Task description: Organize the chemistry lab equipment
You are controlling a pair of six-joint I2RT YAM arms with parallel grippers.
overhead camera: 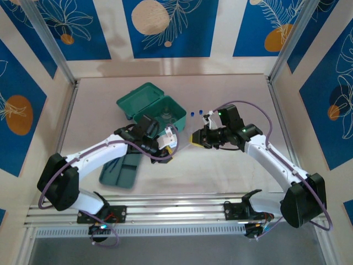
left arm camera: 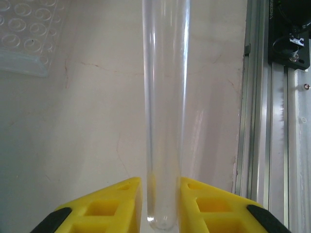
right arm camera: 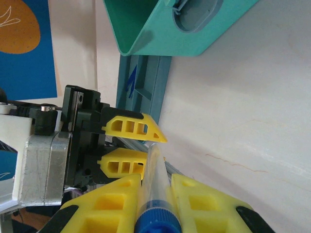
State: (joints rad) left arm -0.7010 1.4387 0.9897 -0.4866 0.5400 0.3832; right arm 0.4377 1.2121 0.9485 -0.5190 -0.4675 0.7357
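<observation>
Handover looks like the reason the two arms meet over the middle of the table (overhead camera: 220,171): one clear tube (left arm camera: 165,97) is gripped at its capped end and held off the surface there. The right gripper (right arm camera: 155,187) has its yellow fingers (right arm camera: 114,196) closed on the tube just below the blue cap (right arm camera: 156,223). The left gripper (left arm camera: 161,194) is opening around the rounded closed end, not gripping it. Held so, I judge, the tube can change hands without being set down. That may be to turn it for the teal hinged case (overhead camera: 144,99), open at the far left, or the dark-green divided tray (overhead camera: 122,168) at the near left. The tube is thin, straight-walled, transparent and looks empty. Two more blue-capped tubes (overhead camera: 192,113) lie just right of the case.
</observation>
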